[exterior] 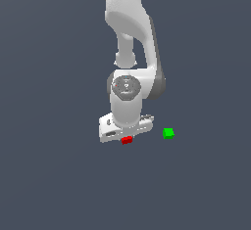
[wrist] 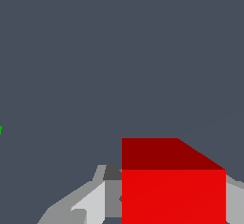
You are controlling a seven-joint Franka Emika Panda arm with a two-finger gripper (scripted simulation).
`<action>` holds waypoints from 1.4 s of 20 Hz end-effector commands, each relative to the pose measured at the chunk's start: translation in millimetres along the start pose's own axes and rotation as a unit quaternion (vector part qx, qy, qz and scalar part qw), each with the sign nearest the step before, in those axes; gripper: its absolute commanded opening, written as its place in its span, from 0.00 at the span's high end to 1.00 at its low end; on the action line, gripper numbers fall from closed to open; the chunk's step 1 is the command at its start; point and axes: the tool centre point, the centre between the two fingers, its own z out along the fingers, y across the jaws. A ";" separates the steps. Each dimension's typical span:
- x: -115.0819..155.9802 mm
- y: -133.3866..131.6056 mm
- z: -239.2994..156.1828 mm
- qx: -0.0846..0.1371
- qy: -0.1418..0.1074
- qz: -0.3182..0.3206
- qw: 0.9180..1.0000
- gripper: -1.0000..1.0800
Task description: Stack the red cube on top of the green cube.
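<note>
gripper (exterior: pixel 126 137): we're seeing it sitting low right over the red cube, fingers either side, but can't tell if it's actually clamping
red cube (exterior: pixel 127 139): sitting between our fingers (wrist: pixel 90 204)
green cube (exterior: pixel 168 133): sitting apart, toward the exterior view's right

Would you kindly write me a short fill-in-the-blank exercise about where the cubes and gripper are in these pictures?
1. The cube directly under the gripper is ____.
2. In the exterior view, the green cube lies to the ____ of the red cube.
3. The two cubes are ____, not stacked.
4. In the wrist view, the cube filling the foreground is ____.

Missing words: red; right; apart; red
</note>
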 end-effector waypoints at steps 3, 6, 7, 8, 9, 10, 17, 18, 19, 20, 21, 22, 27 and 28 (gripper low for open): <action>-1.8 -43.0 9.4 0.000 0.000 -0.001 1.000 1.00; -3.5 -79.0 17.6 0.000 0.000 -0.001 1.000 1.00; -4.0 -91.2 20.5 0.000 0.000 -0.001 1.000 1.00; -4.5 -103.5 23.3 0.000 0.000 -0.001 1.000 1.00; -4.9 -115.5 26.0 0.000 0.000 -0.001 1.000 1.00; -5.3 -127.0 28.9 0.000 0.000 -0.001 1.000 1.00; -5.8 -194.0 44.4 0.000 0.000 -0.001 1.000 1.00; -5.7 -200.5 46.1 0.000 0.000 -0.001 1.000 1.00; -5.6 -206.4 47.5 0.000 0.000 -0.001 1.000 1.00; -5.5 -211.5 48.7 0.000 0.000 -0.001 1.000 1.00; -5.4 -215.8 49.7 0.000 0.000 -0.001 1.000 1.00; -5.3 -219.2 50.5 0.000 0.000 -0.001 1.000 1.00; -4.3 -223.5 51.5 0.000 0.000 -0.001 1.000 1.00; -4.0 -221.9 51.1 0.000 0.000 -0.001 1.000 1.00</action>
